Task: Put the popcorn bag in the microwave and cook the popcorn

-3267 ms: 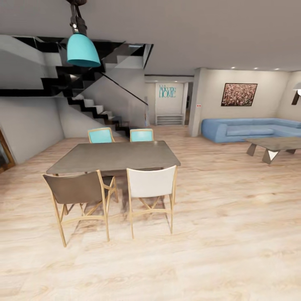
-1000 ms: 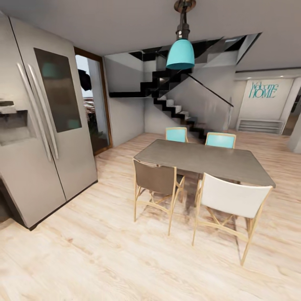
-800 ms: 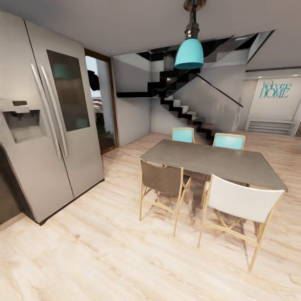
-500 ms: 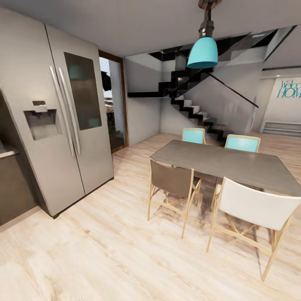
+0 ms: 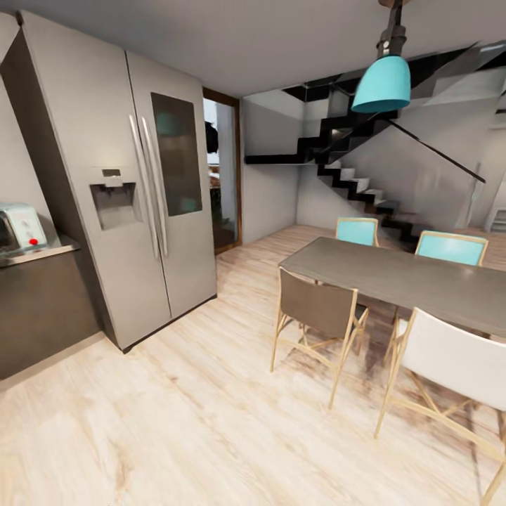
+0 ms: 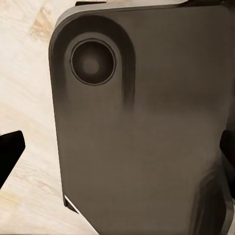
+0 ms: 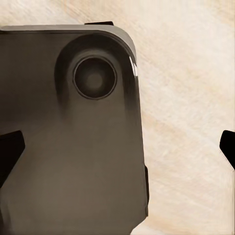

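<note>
Pale wooden plank flooring (image 5: pixel 211 422) covers the near part of the head view. On it, to the right, stands a grey rectangular dining table (image 5: pixel 393 277) with a brown-backed chair (image 5: pixel 316 309) and a white-backed chair (image 5: pixel 457 358) on the near side and two turquoise chairs (image 5: pixel 358 230) behind. Above the table hangs a turquoise bell-shaped lamp (image 5: pixel 381 84), and further back a black staircase (image 5: pixel 351 176) rises along the wall.

To the left stands a tall steel double-door refrigerator (image 5: pixel 133 190). Just beside it, at the left edge of the head view, the pale grey countertop (image 5: pixel 39 251) lies over glossy dark cabinets (image 5: pixel 42 309), and on it sits the boxy pale blue-white microwave (image 5: pixel 21 226) with a red dot on its panel, partly cut by the frame. I cannot find the popcorn bag.

Both wrist views look down on a dark rounded robot body panel (image 6: pixel 147 122) over the floor; dark finger tips (image 7: pixel 10 149) appear at the edges, so I judge the pincers spread, though I cannot tell surely. The microwave lies far to the left, so the left arm is probably nearer after turning.
</note>
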